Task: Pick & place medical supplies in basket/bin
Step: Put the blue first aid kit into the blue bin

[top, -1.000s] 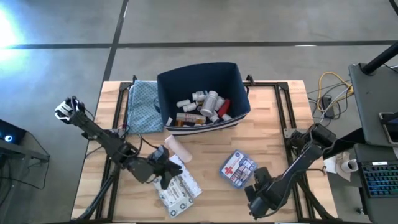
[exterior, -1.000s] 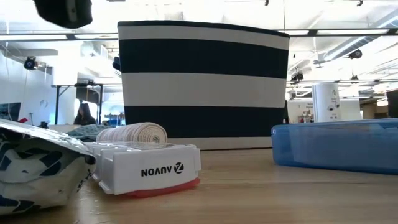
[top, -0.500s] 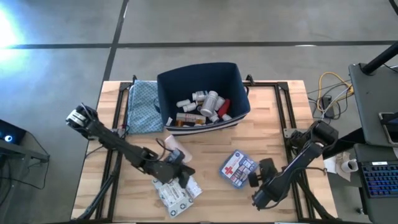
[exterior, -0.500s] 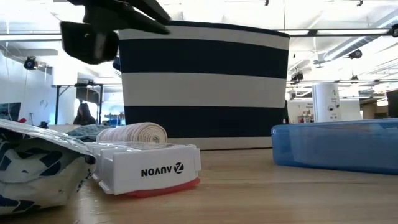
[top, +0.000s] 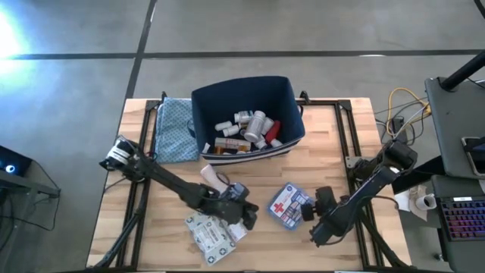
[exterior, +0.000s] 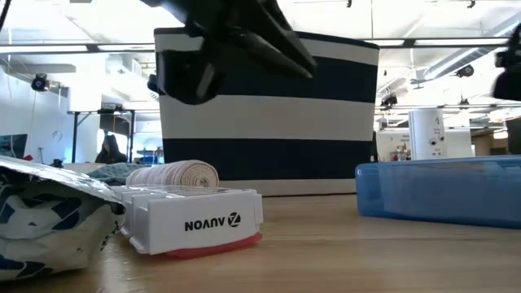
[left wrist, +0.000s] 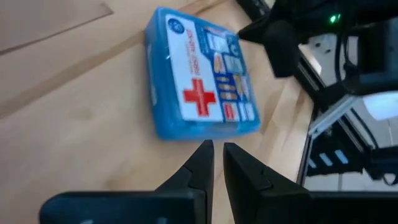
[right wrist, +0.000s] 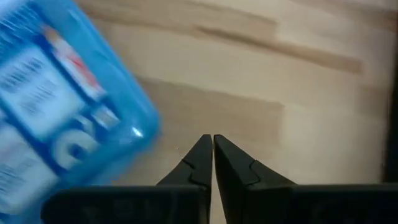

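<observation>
The navy bin (top: 244,114) stands at the table's far middle and holds several white bottles and tubes and a red one. The blue-white first-aid box (top: 289,205) lies flat on the table; it also shows in the left wrist view (left wrist: 202,84) and the right wrist view (right wrist: 62,124). Grey-white packets (top: 212,236) lie near the front edge, with a rolled bandage (top: 212,179) behind them. My left gripper (top: 246,217) is shut and empty, just left of the box. My right gripper (top: 309,212) is shut and empty, just right of the box.
The blue patterned cloth (top: 174,129) lies left of the bin. A white pill organiser (exterior: 195,220) lies by the packets, which also show in the low view (exterior: 49,212). Bare wood shows between the box and the bin and along the right front.
My left gripper has gone from over the packets toward the table's right edge, up to the first-aid box. My right gripper has gone from the near right corner toward the far edge, up to the box's right side. The supplies have stayed where they were.
</observation>
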